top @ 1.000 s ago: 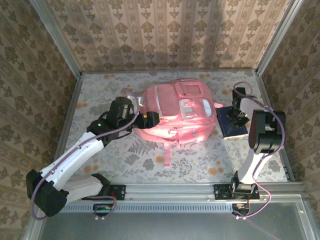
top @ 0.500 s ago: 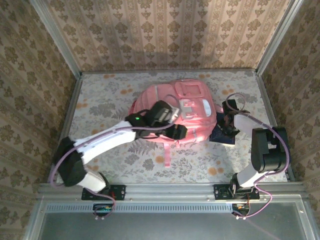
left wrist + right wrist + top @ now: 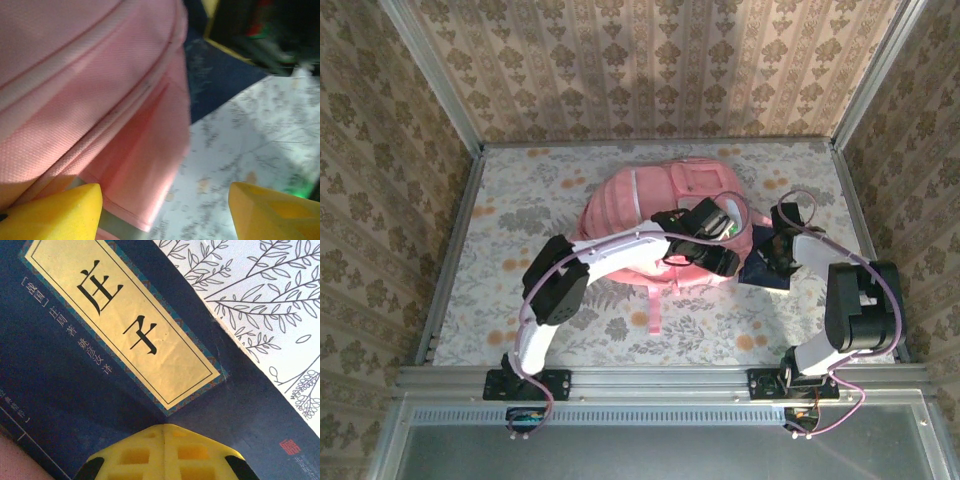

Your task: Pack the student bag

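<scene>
The student bag (image 3: pixel 655 200) lies flat on the far middle of the table (image 3: pixel 490 300), one pink strap (image 3: pixel 653 305) trailing toward the near edge. Its right near corner meets a dark blue book (image 3: pixel 763 270), which lies just beside it on the right; whether the two touch cannot be told.

Bare floral tabletop stretches wide to the left of the bag and along the near side up to the metal rail (image 3: pixel 660 372). On the right there is less room, with the book and the right arm between the bag and the side rail.

The left gripper (image 3: pixel 723 260) hangs over the bag's right near corner. In the left wrist view its yellow fingers (image 3: pixel 55 212) stand far apart, the bag's pink hem between them, closer to the left one and unclamped.

The right gripper (image 3: pixel 777 248) sits over the book with its fingers (image 3: pixel 165 450) nearly closed; whether the tips touch the cover cannot be told.

The cover bears a gold label (image 3: pixel 120 322) reading 庄子 in large black characters. Smaller pale characters run beside it, too fine to read surely. A small red seal (image 3: pixel 290 446) marks one corner.
</scene>
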Robot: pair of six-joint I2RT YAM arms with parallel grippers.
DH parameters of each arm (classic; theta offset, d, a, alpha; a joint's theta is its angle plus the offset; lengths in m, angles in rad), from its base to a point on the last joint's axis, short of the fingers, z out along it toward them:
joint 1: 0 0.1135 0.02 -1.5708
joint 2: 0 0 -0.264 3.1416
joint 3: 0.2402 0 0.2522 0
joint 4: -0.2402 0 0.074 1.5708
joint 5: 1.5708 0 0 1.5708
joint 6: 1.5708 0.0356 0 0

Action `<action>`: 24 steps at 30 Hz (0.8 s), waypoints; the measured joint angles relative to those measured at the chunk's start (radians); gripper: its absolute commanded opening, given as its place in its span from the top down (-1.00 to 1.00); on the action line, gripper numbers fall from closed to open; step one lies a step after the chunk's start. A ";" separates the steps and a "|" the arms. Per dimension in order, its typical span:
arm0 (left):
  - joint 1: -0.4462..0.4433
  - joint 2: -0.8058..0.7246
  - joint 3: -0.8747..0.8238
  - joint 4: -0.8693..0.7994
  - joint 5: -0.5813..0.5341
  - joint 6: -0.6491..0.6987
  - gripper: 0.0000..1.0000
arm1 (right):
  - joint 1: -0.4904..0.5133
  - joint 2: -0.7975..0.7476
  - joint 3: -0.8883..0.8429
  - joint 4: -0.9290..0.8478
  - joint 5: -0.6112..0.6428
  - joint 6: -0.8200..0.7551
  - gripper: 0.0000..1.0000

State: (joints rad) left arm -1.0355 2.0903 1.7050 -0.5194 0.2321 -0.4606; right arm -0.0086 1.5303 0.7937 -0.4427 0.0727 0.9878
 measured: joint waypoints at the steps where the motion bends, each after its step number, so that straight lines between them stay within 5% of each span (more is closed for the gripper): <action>1: 0.006 0.015 0.011 -0.014 -0.013 0.011 -0.40 | 0.000 -0.004 -0.004 0.000 0.000 -0.002 1.00; 11: 0.161 0.037 0.031 -0.033 -0.081 0.024 -0.43 | 0.047 -0.047 -0.048 0.013 0.003 -0.015 1.00; 17: 0.280 0.016 -0.005 0.004 -0.101 0.016 -0.49 | 0.206 -0.114 -0.097 -0.018 -0.010 0.009 1.00; 24: 0.276 -0.195 -0.184 0.038 -0.116 -0.004 -0.52 | 0.439 -0.122 -0.095 -0.036 -0.068 0.059 0.87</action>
State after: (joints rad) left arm -0.7597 1.8950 1.5208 -0.4812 0.1158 -0.4644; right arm 0.4305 1.4082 0.6987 -0.4789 0.0048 1.0470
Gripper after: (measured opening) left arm 0.757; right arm 0.067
